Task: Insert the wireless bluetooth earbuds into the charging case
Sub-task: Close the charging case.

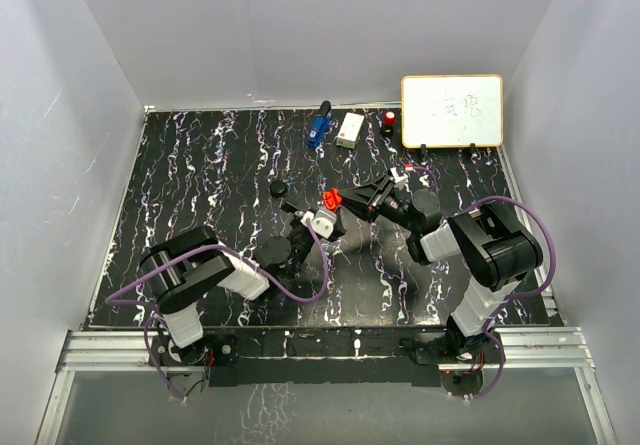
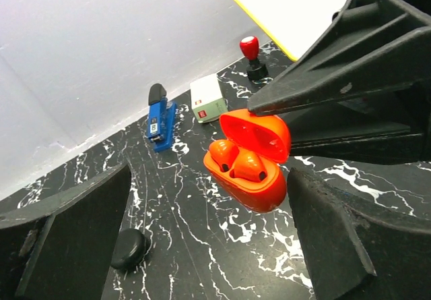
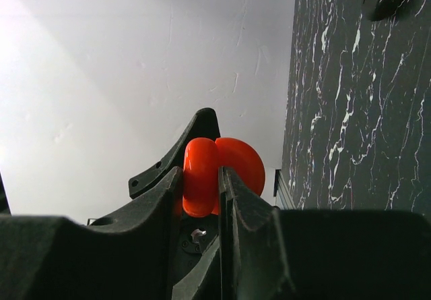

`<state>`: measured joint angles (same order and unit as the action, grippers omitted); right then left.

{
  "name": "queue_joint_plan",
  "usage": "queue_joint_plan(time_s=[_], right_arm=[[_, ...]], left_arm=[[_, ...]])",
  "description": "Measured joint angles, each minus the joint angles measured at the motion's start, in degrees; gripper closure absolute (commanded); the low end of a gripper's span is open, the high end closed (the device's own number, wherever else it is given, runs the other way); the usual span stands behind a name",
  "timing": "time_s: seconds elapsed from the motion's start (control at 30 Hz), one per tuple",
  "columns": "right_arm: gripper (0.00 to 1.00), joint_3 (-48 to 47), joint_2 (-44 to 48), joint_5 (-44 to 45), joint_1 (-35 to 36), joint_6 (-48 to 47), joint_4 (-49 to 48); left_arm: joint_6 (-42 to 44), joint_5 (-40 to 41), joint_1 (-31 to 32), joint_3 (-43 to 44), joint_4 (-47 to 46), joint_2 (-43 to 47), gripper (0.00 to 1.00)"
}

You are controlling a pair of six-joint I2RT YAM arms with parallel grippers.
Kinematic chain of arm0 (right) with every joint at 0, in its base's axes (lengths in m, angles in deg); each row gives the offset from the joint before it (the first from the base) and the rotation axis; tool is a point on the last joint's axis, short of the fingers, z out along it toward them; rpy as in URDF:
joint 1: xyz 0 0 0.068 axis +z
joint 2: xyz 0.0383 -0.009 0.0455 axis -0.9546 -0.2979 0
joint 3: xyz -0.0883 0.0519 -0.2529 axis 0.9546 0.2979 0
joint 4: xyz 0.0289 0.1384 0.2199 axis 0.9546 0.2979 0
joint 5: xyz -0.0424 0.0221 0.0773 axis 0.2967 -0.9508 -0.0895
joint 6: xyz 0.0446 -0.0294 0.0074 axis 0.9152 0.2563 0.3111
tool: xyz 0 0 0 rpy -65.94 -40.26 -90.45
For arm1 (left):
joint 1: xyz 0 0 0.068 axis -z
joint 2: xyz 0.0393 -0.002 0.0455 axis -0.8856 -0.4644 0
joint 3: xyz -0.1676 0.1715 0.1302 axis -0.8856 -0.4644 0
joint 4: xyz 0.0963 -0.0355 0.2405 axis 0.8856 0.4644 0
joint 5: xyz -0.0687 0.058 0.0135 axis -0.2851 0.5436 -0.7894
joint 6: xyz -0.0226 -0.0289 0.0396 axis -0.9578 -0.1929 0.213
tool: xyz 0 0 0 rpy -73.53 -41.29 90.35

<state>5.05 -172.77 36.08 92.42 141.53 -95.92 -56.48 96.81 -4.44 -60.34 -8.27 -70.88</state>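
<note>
The left gripper (image 2: pixel 209 170) stands spread wide, its two fingers (image 2: pixel 74 232) apart at either side of the left wrist view, holding and touching nothing. A black round disc (image 2: pixel 129 248) lies on the black marbled table (image 2: pixel 202 259) just beside the left finger.

Between and just beyond those fingers is the orange-red charging case (image 2: pixel 252 185), with its lid raised. Its long axis runs from near right to far left in that view. The lid stands up at the far right side, with its hollow facing the left wrist camera. Two small rounded red earbuds (image 2: pixel 248 167) sit side by side in the base, domed tops upward. The base hangs well above the table.

The right gripper (image 3: pixel 201 178) reaches in from the right with its fingers drawn close and clamped on the case: the right wrist view shows a rounded red edge pinched between them.

Farther back a blue stapler (image 2: pixel 159 119) lies near a small white and green box (image 2: pixel 208 98). Beyond them stands a red-topped stamp (image 2: pixel 250 56), then a yellow-framed whiteboard (image 2: pixel 303 10) near the wall.
</note>
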Motion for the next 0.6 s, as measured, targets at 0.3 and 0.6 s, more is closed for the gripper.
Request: queue_joint_plan(time_s=[0.3,0.6], right_arm=[[0.99,0.11,0.00,0.02,0.00,0.13,-0.68],[0.99,0.85,0.00,0.17,-0.02,0.11,-1.33]], left_arm=[[2.47,2.05,0.00,-0.85,0.04,2.71,0.01],[4.37,3.15,0.04,-2.56,0.09,4.87,0.01]])
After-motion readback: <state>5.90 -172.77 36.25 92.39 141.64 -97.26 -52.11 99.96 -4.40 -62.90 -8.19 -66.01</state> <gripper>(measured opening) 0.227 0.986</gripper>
